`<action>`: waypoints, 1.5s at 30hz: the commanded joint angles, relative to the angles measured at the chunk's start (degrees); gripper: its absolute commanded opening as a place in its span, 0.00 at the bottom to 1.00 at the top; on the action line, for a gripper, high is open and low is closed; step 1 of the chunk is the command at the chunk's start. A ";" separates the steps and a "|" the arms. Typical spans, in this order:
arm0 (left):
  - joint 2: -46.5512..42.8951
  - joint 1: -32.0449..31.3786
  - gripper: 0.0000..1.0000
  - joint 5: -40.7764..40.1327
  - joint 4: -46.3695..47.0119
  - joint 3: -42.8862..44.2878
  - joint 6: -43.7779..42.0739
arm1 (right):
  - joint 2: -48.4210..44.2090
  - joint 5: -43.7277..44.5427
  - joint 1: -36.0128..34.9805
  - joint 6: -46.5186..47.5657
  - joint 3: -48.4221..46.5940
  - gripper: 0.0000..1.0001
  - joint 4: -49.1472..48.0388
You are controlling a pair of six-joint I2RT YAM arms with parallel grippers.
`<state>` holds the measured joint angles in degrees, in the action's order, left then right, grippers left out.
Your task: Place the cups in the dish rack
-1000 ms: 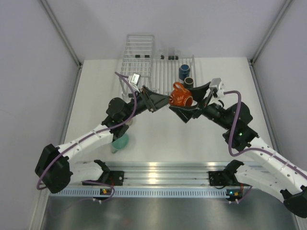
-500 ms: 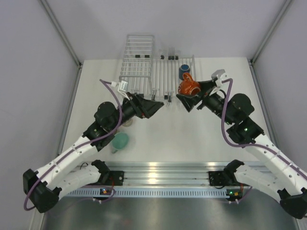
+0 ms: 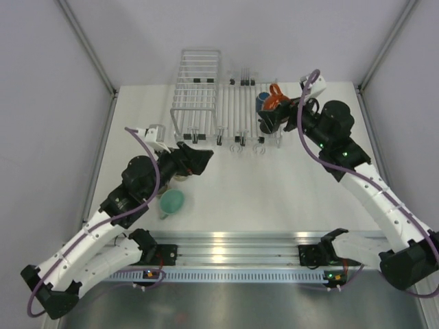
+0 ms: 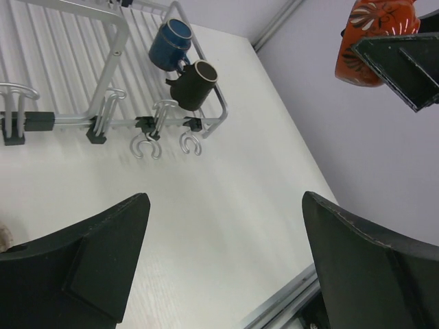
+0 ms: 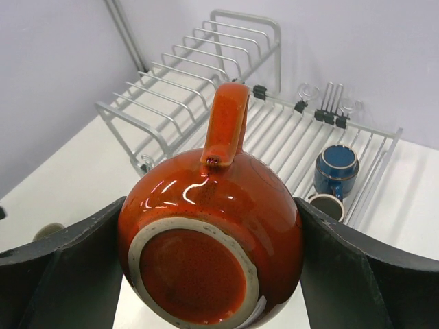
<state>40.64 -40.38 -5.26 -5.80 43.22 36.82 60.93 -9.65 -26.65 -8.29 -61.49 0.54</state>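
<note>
My right gripper [image 3: 276, 115] is shut on an orange-red cup [image 3: 274, 98] and holds it on its side in the air above the right end of the dish rack [image 3: 236, 103]. In the right wrist view the orange-red cup [image 5: 212, 240] fills the space between both fingers, base toward the camera and handle up. A dark blue cup [image 5: 336, 164] and a brown cup [image 5: 327, 205] stand in the rack's corner. My left gripper [image 3: 200, 159] hangs open and empty over the table, near the rack. A mint-teal cup [image 3: 171, 201] lies on the table by the left arm.
A taller wire basket [image 3: 195, 82] stands against the rack's left side. A beige cup [image 3: 182, 177] peeks out from under the left arm. The table's metal rail [image 3: 226, 247] runs along the near edge. Grey walls close in both sides.
My right gripper has carried the orange-red cup back and to the right, over the rack. My left gripper has opened wide and drawn back to the left.
</note>
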 commanded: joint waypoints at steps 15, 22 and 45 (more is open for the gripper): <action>-7.50 -0.05 0.98 -9.68 -9.31 -0.24 -3.16 | 27.73 -0.98 2.13 0.65 -26.91 0.00 13.60; -7.33 -0.05 0.98 -9.95 -10.28 -0.33 -4.39 | 39.61 1.91 0.12 3.37 -37.00 0.00 19.06; -7.16 -0.05 0.98 -10.65 -10.37 -2.00 -6.85 | 64.05 10.88 -4.46 7.68 -58.12 0.00 33.65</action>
<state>33.28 -40.38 -15.79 -17.06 41.54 31.27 124.33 -0.47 -30.28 -1.39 -115.31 33.89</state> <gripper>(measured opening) 0.983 0.838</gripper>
